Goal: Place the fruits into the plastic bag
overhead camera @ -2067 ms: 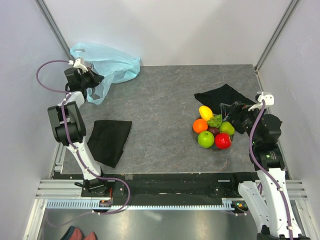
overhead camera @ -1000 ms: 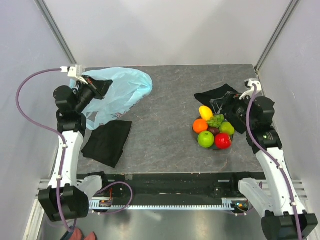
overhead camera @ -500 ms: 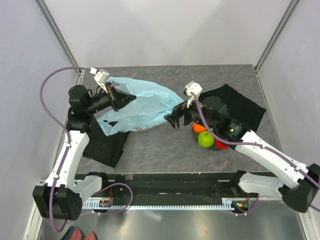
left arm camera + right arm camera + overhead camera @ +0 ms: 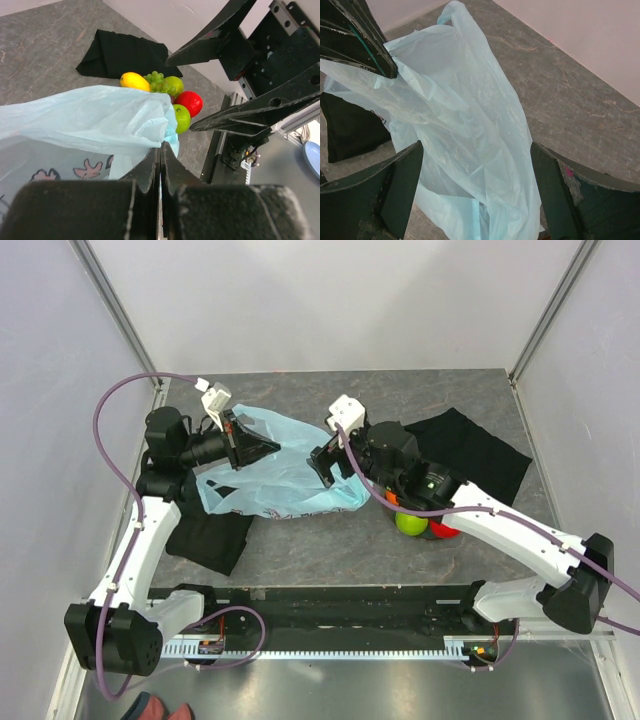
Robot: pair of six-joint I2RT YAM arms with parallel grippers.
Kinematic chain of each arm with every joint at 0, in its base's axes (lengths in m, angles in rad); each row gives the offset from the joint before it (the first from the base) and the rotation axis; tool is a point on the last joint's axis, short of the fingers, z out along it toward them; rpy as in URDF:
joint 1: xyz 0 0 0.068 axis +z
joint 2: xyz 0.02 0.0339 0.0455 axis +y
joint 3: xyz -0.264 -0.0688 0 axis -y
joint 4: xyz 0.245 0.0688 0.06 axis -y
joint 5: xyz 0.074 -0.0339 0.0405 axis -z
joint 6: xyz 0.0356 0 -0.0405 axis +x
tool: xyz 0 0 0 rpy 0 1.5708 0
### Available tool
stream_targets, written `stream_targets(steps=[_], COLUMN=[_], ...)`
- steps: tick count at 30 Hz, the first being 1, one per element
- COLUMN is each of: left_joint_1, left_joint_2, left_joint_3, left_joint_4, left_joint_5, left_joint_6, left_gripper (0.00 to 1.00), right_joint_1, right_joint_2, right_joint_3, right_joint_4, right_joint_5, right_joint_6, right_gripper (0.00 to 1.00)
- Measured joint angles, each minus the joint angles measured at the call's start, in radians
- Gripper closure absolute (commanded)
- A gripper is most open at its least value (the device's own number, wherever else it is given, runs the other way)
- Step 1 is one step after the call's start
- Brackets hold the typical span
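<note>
The left gripper (image 4: 160, 150) is clenched on the plastic bag (image 4: 290, 475), its jaws pressed flat together on a fold of the thin blue film near the bag's upper edge. From that pinch the bag spreads to the right and hangs over the grey table (image 4: 400, 400), crumpled between the two arms. A few pink printed shapes show through its side in the left wrist view.

The right gripper (image 4: 476, 146) stands wide open and holds nothing. It is poised over the right end of the bag, and its own camera shows the crinkled film below, framed by the two spread fingers (image 4: 395, 180). Whether either finger touches the film cannot be told.

The fruits (image 4: 420, 527) sit in a cluster just right of the bag, outside it and partly hidden under the right arm in the top view. Seen from the left wrist, they peek over the bag's edge: a yellow fruit (image 4: 134, 80), a grape bunch (image 4: 157, 82), a pale green apple (image 4: 175, 85), a red apple (image 4: 190, 101) and a brighter green apple (image 4: 182, 118) nearest the film.

One black cloth (image 4: 205, 535) lies beneath the left arm at the near left — the other black cloth (image 4: 480, 455) lies beyond the fruits at the right.
</note>
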Motion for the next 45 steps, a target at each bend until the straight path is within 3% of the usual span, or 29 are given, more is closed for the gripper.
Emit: stream_targets(steps=[8,13,16,21,22,23,25,26,29,33,36,45], left_joint_1=[-0.013,-0.023,-0.029,-0.035,-0.036,-0.036,-0.036,-0.036,-0.036,-0.036,-0.038,-0.038], left_joint_2=[0.0,0.0,0.0,0.0,0.0,-0.001,-0.004,-0.008,-0.029,-0.076,-0.106,-0.224], left_joint_3=[0.017,0.02,0.029,0.039,0.039,0.039,0.039,0.039,0.038,0.037,0.037,0.04], left_joint_4=[-0.016,-0.027,-0.034,-0.044,-0.05,-0.058,-0.074,-0.084,-0.106,-0.13,-0.14,-0.207], left_joint_5=[0.028,0.048,0.058,0.08,0.08,0.08,0.074,0.069,0.032,-0.039,-0.116,-0.449], left_joint_6=[0.011,0.018,0.022,0.029,0.032,0.035,0.049,0.056,0.077,0.094,0.106,0.14], left_gripper=[0.98,0.98,0.99,0.98,0.93,0.79,0.61,0.44,0.31,0.05,0.01,0.01], right_joint_1=[0.002,0.002,0.002,0.002,0.002,0.002,0.002,0.002,0.003,0.002,-0.005,-0.113], right_joint_2=[0.062,0.086,0.09,0.094,0.094,0.094,0.094,0.094,0.092,0.082,0.071,0.032], right_joint_3=[0.016,0.018,0.021,0.025,0.025,0.025,0.025,0.025,0.02,-0.002,-0.014,-0.014], right_joint_4=[0.0,0.0,0.002,0.016,0.016,0.016,0.016,0.016,0.017,0.02,0.023,0.024], right_joint_5=[-0.043,-0.059,-0.062,-0.068,-0.067,-0.066,-0.058,-0.051,-0.021,0.019,0.034,-0.019], right_joint_6=[-0.033,-0.049,-0.058,-0.07,-0.071,-0.068,-0.065,-0.063,-0.053,-0.048,-0.046,-0.051], right_gripper=[0.09,0.18,0.31,0.71,0.77,0.87,0.98,1.0,1.0,1.0,1.0,1.0])
